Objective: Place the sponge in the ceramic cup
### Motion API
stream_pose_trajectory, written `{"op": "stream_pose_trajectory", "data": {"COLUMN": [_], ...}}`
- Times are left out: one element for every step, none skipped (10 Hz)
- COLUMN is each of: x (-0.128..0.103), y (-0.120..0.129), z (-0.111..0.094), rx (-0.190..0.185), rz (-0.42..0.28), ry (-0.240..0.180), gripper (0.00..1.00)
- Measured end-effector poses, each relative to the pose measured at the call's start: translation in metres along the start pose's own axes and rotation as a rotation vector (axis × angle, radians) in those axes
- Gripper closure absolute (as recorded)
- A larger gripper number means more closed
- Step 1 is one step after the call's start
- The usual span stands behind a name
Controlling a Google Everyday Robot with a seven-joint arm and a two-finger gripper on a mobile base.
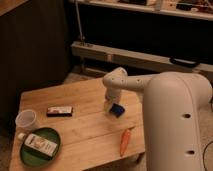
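Just beside the pincer [111,103], dark-blue sponge [118,110] flat on table [85,127].

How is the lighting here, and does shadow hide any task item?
Camera view: dim, warm light, with the room behind the table almost black. Camera view: the pale arm is brightest, without harsh glare; the gripper, low beside the sponge, is lit too, and the sponge reads clearly. Camera view: the ceramic cup at the table's left edge stands out clearly.

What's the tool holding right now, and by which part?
Nothing, apparently: the tool is down at the flat dark-blue rectangular sponge, which lies on the wooden table.
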Motion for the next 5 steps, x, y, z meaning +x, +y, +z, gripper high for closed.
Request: {"op": "stream_pose_trajectory", "data": {"x": [0.001,0.002,0.001,-0.001,-0.003], "y": [-0.001,-0.001,-0.003,-0.004,-0.005], "z": [0.001,0.002,0.005,0.011,0.016], "rx": [-0.001,-0.005,-0.008,-0.011,-0.013], "rz": [0.003,0.006,0.007,0.008,0.006], "ry": [0.001,0.004,0.005,0.007,0.011], "gripper": [0.35,0.35,0.35,0.35,0.35]}}
